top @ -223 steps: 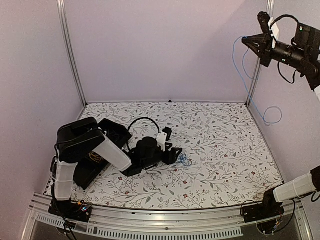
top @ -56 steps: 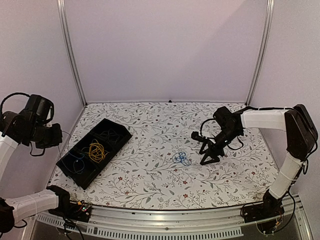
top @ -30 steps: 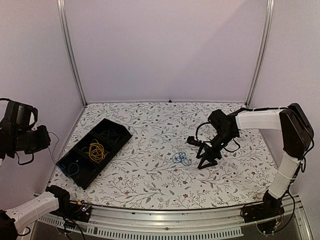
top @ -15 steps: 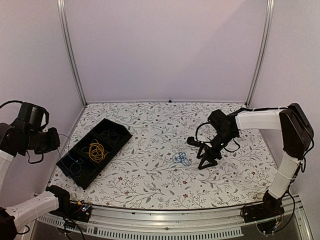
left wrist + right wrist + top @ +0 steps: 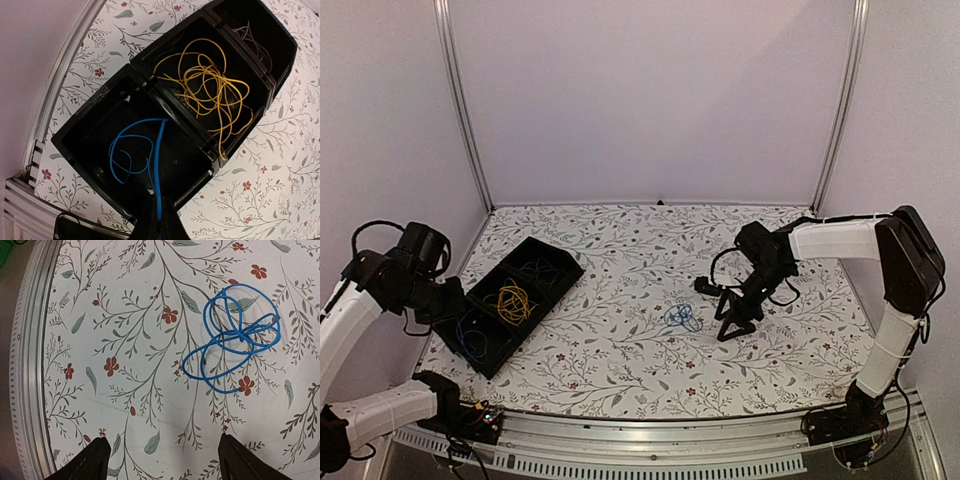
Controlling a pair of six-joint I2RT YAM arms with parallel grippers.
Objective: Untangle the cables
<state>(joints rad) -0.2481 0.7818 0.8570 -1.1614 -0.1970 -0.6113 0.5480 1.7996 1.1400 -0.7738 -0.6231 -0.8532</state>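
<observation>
Floral tablecloth (image 5: 620, 370), lilac walls (image 5: 650, 100); left claw (image 5: 156, 226) pinches blue cable (image 5: 159, 150), right claw (image 5: 161, 445) gapes.

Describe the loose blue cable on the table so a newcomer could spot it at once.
Near the centre of the floral tablecloth, just left of the open right gripper, a small blue coil lies in overlapping loops. Unlike the blue strand and yellow bundle in the black tray, it sits on bare cloth.

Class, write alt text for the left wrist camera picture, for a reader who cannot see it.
A blue cable runs from the left gripper, shut on it at the bottom edge, into the nearest compartment of a black tray. The middle compartment holds a tangled yellow cable. The tray sits on a floral tablecloth.
</observation>
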